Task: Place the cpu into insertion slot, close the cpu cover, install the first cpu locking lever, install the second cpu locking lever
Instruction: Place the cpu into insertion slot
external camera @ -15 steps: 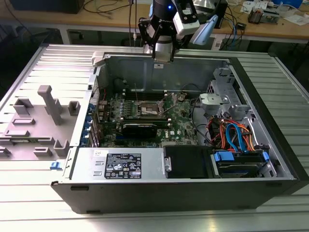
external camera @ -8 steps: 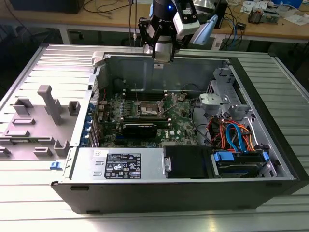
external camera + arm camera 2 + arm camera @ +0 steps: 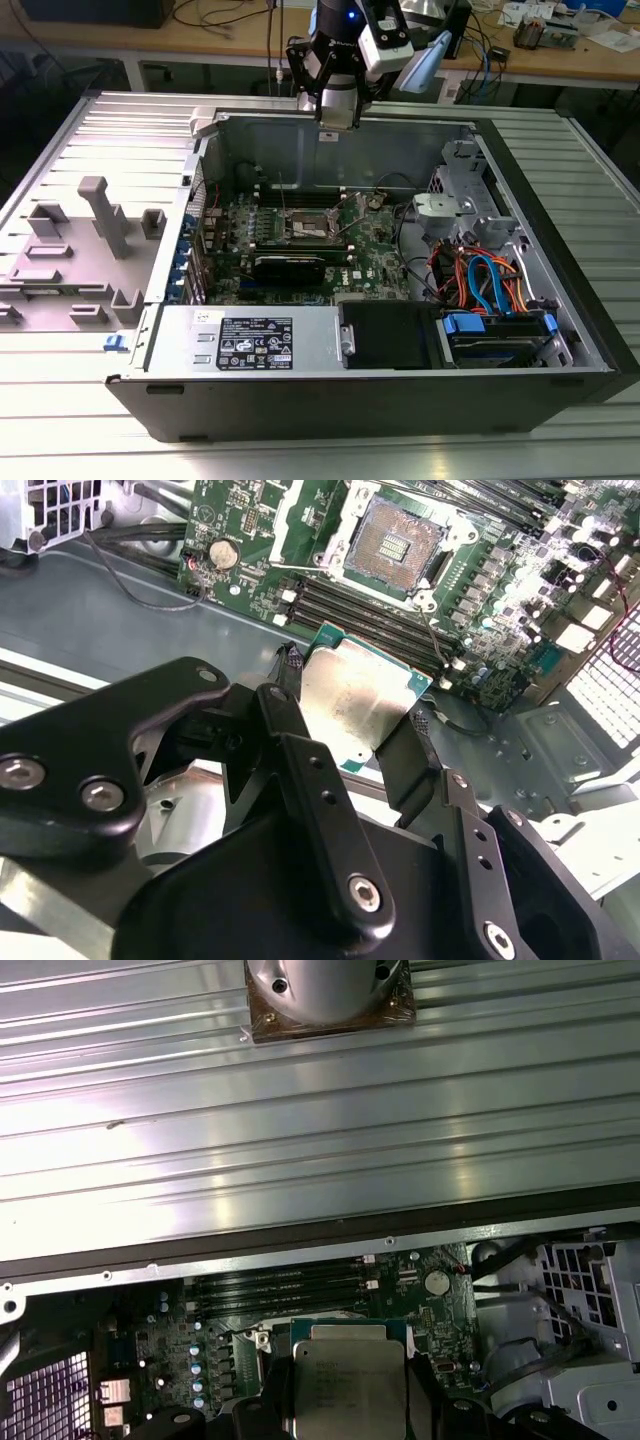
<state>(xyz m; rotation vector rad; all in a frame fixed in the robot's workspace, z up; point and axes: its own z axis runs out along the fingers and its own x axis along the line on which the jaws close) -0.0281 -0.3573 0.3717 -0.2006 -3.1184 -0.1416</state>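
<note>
silvery-tan and flat, the cpu [image 3: 355,705] is pinched by two opposite edges between the black fingers [image 3: 283,708] of the gripper [image 3: 350,720]. in the exterior view it hangs high over the far wall of the open case [image 3: 400,140]. the insertion slot [image 3: 395,545] lies well apart from it, lower down on the green motherboard [image 3: 520,590], nearer the case's middle. its dark centre is bare and faces up.
</note>
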